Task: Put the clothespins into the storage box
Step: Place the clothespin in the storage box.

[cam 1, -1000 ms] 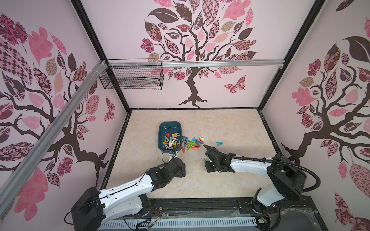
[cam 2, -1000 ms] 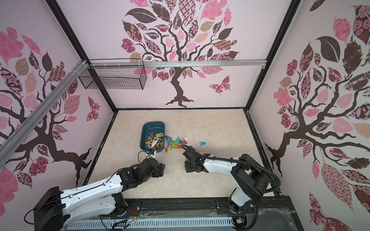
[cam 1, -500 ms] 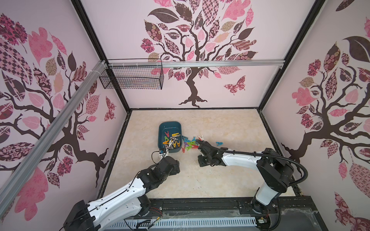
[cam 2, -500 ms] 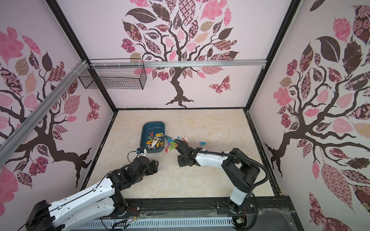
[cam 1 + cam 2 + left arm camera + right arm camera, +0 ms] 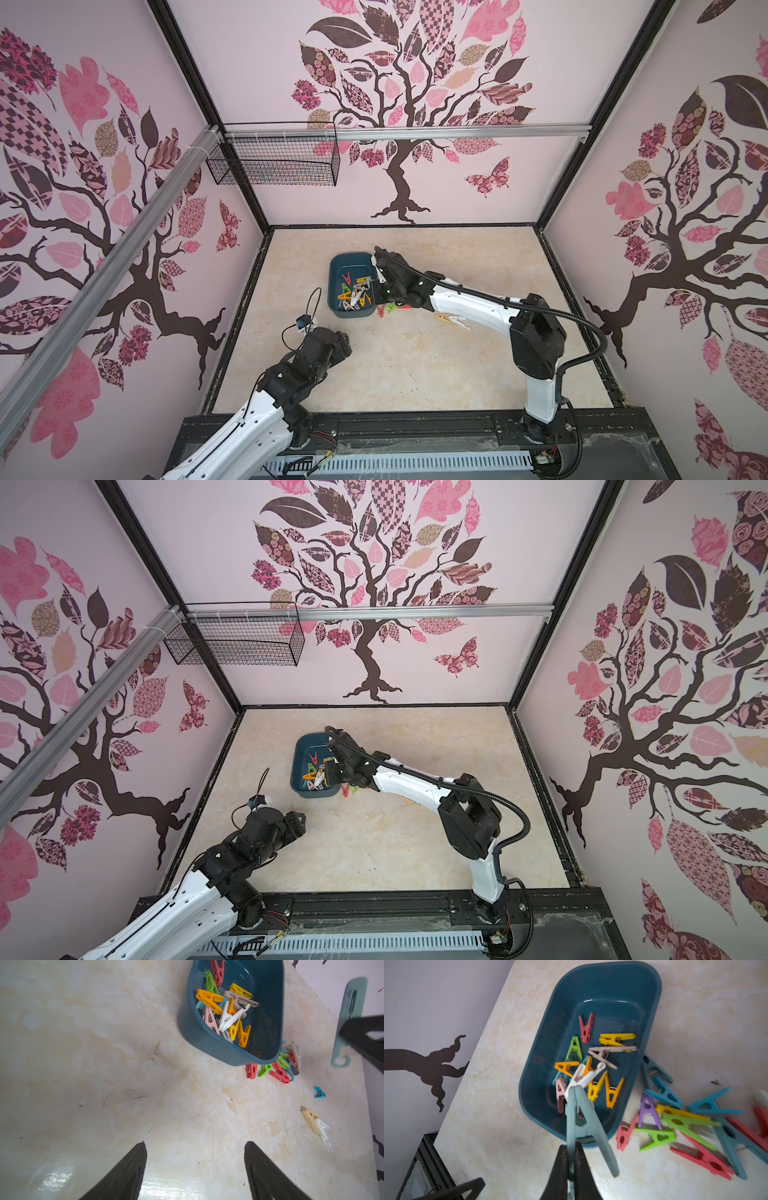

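right wrist view: right hand (image 5: 571,1146) clamped on one leg of a pale teal clothespin (image 5: 580,1118). the pin slants out over the near end of the storage box (image 5: 542,1043), its nose overlapping a white clothespin (image 5: 584,1076) on the heap inside; contact cannot be told there. in both top views this grip is hidden; only the hand's dark body shows, over the box's rim on the right arm's side. left wrist view catches the same teal pin side-on, blurred, hanging off a dark finger. only that view clearly shows the left hand's fingers: spread wide, nothing between the tips, over bare table (image 5: 83,1043), well apart from the box. box: dark teal, rounded corners, low walls; holds a mixed heap (image 5: 226,1012) of orange, yellow, red, green, beige, pink, white, in the half nearer the arms. loose clothespins (image 5: 675,1124) lie on the table, touching or just beside the box's near corner on the right arm's side: red, green, teal, purple, yellow. left wrist view adds a small blue clothespin (image 5: 319,1092) and a beige-and-white pair (image 5: 313,1124) farther out; the pair (image 5: 451,320) also shows in a top view, just beside the right forearm.
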Robot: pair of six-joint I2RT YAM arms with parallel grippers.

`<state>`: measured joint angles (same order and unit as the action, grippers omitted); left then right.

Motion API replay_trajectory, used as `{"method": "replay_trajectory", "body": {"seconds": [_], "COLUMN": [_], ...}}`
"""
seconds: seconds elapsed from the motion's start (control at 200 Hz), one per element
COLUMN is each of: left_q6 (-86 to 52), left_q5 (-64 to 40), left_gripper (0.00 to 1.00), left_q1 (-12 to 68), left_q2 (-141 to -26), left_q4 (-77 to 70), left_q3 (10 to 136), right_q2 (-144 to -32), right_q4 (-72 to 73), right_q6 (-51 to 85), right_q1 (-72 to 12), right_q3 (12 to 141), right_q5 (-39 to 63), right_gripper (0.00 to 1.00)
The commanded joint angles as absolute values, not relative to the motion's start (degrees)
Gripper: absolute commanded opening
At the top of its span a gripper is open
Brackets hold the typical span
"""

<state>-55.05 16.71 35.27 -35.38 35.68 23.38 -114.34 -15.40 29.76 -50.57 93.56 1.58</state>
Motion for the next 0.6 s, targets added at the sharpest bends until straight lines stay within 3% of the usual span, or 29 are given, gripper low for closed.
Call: {"method": "replay_trajectory", "body": {"seconds": [0.0, 0.15, 0.255, 0.425, 0.59], "left_q6": [-54.0, -51.1, -45.7, -39.2, -35.2], "left_q5": [17.0, 16.7, 18.2, 16.2, 17.2], "left_gripper": [0.78, 0.77, 0.75, 0.74, 0.73], "left_q1": [35.1, 35.1, 35.1, 36.7, 45.5], "left_q2": [-35.6, -35.0, -37.3, -47.1, -56.7], "left_q4": [38.4, 38.7, 38.0, 32.8, 22.7], "left_q3": [23.7, 24.4, 26.1, 29.8, 32.6], "right_q2": [-121.0, -125.6, -122.6, -109.4, -93.9], "right_q4": [-18.6, -23.8, -25.5, -20.9, -16.3], "right_q6": [29.4, 27.0, 24.8, 24.2, 25.9], "right_q1": [-50.8, -50.7, -50.7, -49.4, -46.6], "right_q3": [101.2, 110.9, 110.7, 93.0, 71.4], "right_q5": [1.6, -0.5, -2.1, -4.6, -7.4], "right_gripper": [0.07, 0.26, 0.32, 0.35, 0.39]}}
